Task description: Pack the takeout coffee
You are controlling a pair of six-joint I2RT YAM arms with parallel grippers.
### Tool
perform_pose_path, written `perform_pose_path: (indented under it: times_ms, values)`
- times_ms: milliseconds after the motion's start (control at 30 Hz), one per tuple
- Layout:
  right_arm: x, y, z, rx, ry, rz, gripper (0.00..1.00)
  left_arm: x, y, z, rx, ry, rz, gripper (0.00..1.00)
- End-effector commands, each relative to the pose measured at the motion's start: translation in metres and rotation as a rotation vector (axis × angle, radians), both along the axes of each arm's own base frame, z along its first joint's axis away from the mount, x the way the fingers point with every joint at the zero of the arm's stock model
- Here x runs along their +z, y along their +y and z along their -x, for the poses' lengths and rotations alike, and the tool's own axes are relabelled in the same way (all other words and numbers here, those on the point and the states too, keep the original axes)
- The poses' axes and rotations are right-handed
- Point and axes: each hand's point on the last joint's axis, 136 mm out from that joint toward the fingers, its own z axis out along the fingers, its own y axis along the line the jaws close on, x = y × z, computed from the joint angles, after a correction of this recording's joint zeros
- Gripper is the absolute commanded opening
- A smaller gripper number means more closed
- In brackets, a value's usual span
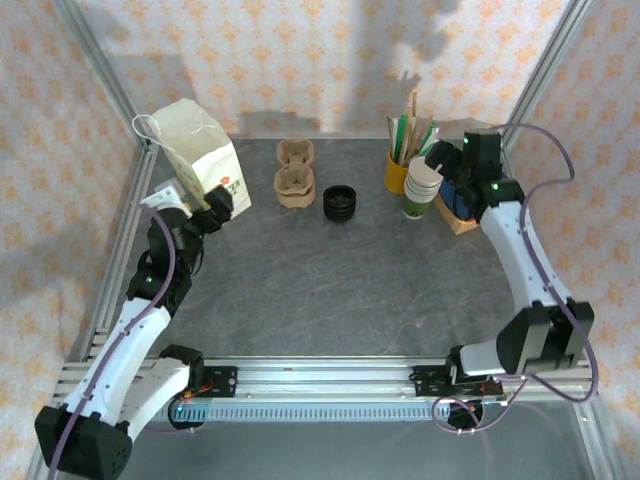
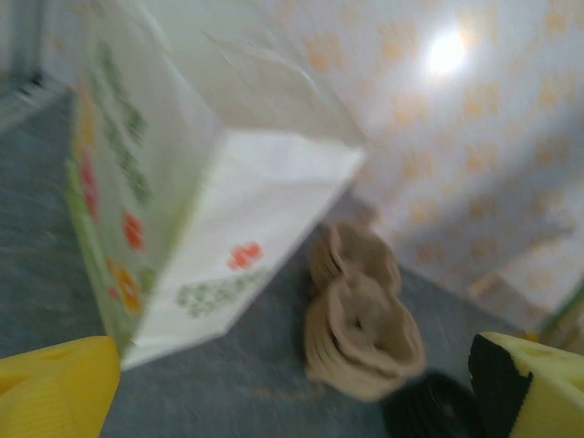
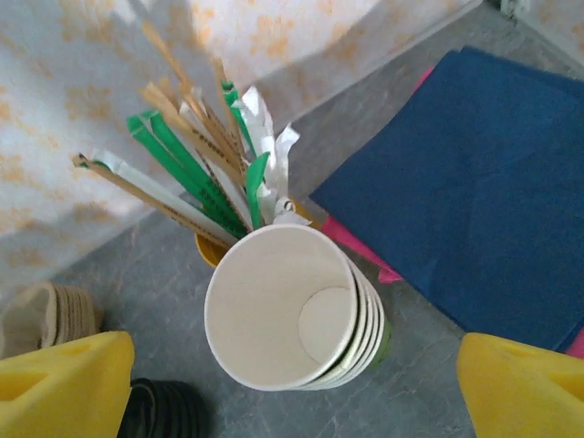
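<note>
Your right gripper straddles the cup stack at back right, jaws apart and clear of it. Your left gripper hangs open beside the bag. Paper cups are light and crush easily, so pinch the top cup gently near its stiffer rim.

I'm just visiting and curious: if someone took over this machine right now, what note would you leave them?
Left gripper: open, close to the paper bag, holding nothing.
Right gripper: open, straddling the cup stack, not yet gripping.
Black lids sit stacked mid-table beside the cardboard carriers.
Done: no cup pulled or lidded, as far as I can see.
Left: probably take a cup, lid it, pack it.
</note>
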Motion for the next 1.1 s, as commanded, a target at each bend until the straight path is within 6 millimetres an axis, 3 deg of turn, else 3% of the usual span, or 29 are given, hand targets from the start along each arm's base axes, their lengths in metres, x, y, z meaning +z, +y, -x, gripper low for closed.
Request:
perform_pose_path:
  times_ms: [0, 100, 300, 467, 1067]
  values:
    - [-0.026, 0.004, 0.018, 0.036, 0.222, 0.018, 0.87, -0.015, -0.034, 0.010, -0.148, 0.128, 0.021, 0.99]
    - [-0.030, 0.000, 0.003, 0.031, 0.255, 0.055, 0.83, -0.007, -0.052, 0.009, -0.215, 0.113, 0.019, 0.99]
    - [-0.054, -0.001, -0.016, 0.047, 0.373, 0.103, 0.61, -0.012, -0.060, 0.004, -0.243, 0.125, 0.003, 0.99]
    - [-0.068, 0.002, -0.021, 0.067, 0.405, 0.096, 0.51, -0.020, -0.063, 0.003, -0.254, 0.134, 0.006, 0.99]
    - [-0.079, 0.006, -0.030, 0.088, 0.417, 0.095, 0.21, -0.027, -0.061, 0.007, -0.240, 0.143, 0.019, 0.99]
